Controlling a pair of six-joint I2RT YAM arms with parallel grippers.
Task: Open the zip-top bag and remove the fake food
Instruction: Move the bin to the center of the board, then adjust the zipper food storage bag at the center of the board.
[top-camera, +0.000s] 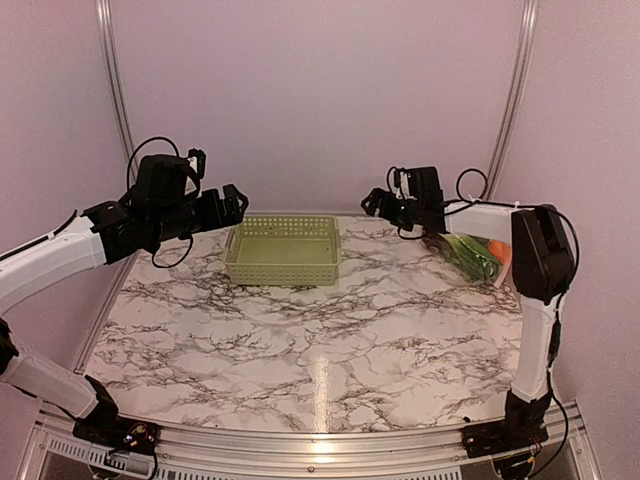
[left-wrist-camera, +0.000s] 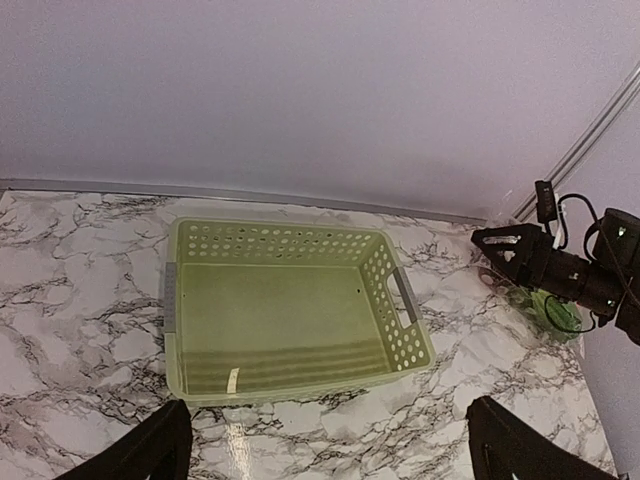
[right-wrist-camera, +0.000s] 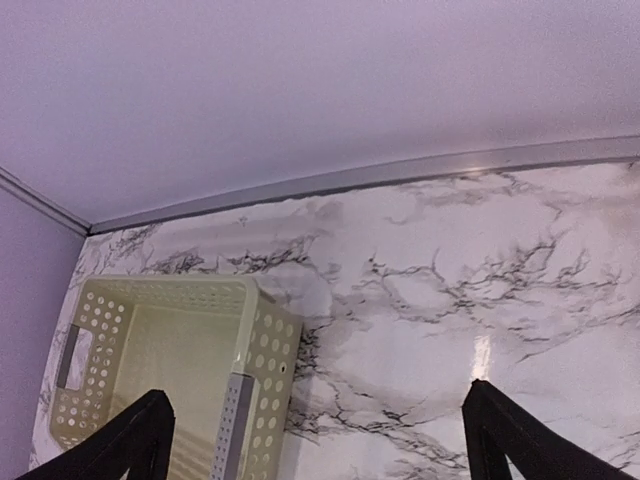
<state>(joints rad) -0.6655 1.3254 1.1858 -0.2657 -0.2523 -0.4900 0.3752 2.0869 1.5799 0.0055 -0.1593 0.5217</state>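
The clear zip-top bag (top-camera: 478, 262) lies at the far right of the marble table, partly hidden behind my right arm. Through it show pieces of the fake food, green leafy ones (top-camera: 467, 254) and an orange one (top-camera: 498, 248). In the left wrist view a bit of the bag (left-wrist-camera: 548, 312) peeks out under the right arm. My left gripper (top-camera: 238, 203) hangs open in the air left of the basket, holding nothing. High up between the basket and the bag, my right gripper (top-camera: 370, 204) is open and empty too. Each wrist view shows wide-apart fingers (left-wrist-camera: 150, 452) (right-wrist-camera: 128, 445).
A pale green lattice basket (top-camera: 283, 272) stands at the back middle of the table, with nothing in it (left-wrist-camera: 300, 392) (right-wrist-camera: 265, 370). Lilac walls and a metal rail close off the back and sides. Marble tabletop (top-camera: 320, 340) spreads in front of the basket.
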